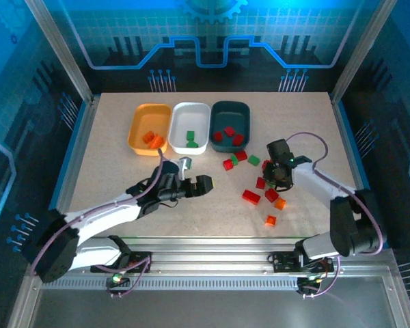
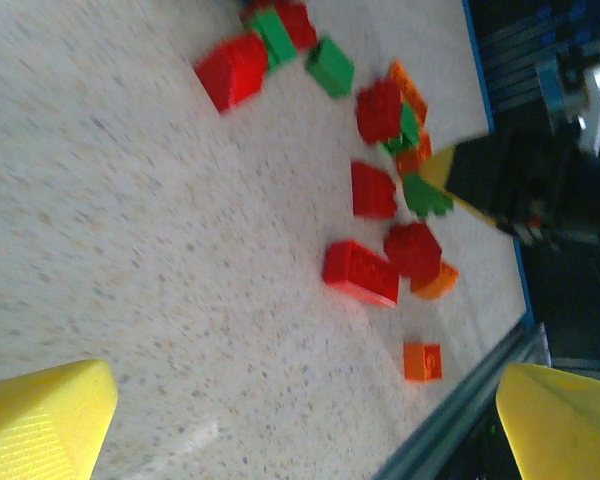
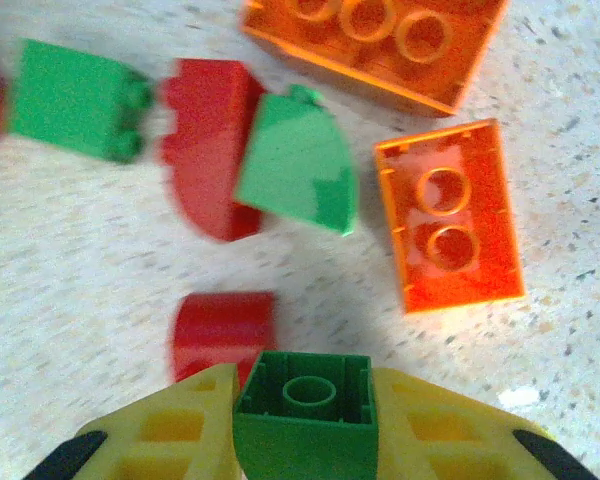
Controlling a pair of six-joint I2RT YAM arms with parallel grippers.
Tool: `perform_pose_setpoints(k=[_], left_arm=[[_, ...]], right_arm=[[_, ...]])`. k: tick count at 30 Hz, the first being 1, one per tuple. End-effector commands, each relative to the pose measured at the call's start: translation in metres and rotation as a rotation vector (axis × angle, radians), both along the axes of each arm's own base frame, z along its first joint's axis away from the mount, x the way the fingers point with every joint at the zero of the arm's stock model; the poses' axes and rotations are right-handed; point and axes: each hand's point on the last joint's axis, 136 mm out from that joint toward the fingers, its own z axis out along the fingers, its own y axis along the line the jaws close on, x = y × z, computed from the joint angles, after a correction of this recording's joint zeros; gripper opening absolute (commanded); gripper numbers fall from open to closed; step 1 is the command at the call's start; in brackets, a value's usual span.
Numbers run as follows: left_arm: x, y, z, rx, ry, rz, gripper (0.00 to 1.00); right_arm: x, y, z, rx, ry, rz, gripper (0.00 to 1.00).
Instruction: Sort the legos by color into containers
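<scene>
Three trays stand in a row at the back: orange-yellow (image 1: 140,116) with orange bricks, white (image 1: 191,115) with two green bricks, dark teal (image 1: 229,108) with red bricks. Loose legos lie scattered right of centre, among them a long red brick (image 1: 251,197) and a small orange one (image 1: 270,220). My right gripper (image 1: 279,174) hangs over this pile, shut on a green brick (image 3: 305,410), its hollow underside facing the camera. Below it lie red, green and orange bricks (image 3: 450,225). My left gripper (image 1: 201,184) is open, left of the pile, with bare table between its fingers (image 2: 40,420).
The left wrist view shows the pile ahead: the long red brick (image 2: 361,271), the small orange brick (image 2: 422,361) near the table's metal front rail (image 2: 460,420), and the dark right arm (image 2: 525,180) beyond. Bare tabletop stretches left of the bricks.
</scene>
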Motion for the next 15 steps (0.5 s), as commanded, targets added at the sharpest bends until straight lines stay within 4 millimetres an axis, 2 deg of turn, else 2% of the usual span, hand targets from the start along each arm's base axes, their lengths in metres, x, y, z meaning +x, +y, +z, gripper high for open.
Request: perform_pose_setpoints(k=[1,2,5,7,10,15], left_arm=[[0.012,0.072,-0.021,0.109,0.071,0.258,0.99],[0.015,0.094,-0.026,0.094,0.113,0.345,0.99],[0.015,0.144,-0.039,0.041,0.228,0.537,0.99],[0.011,0.16,-0.042,0.029,0.265,0.585,0.99],[0.004,0.162,-0.044,0.011,0.289,0.571,0.99],[-0.013,0.159,-0.054,-0.005,0.338,0.545,0.99]], right_arm=[[0.017,0.037,0.051,0.039,-0.153,0.117,0.3],[0.025,0.058,0.064,0.079,-0.202,0.173,0.3],[0.046,0.116,0.089,0.131,-0.28,0.326,0.3],[0.062,0.147,0.095,0.143,-0.309,0.391,0.3],[0.092,0.186,0.097,0.182,-0.337,0.458,0.29],[0.141,0.235,0.081,0.162,-0.312,0.549,0.29]])
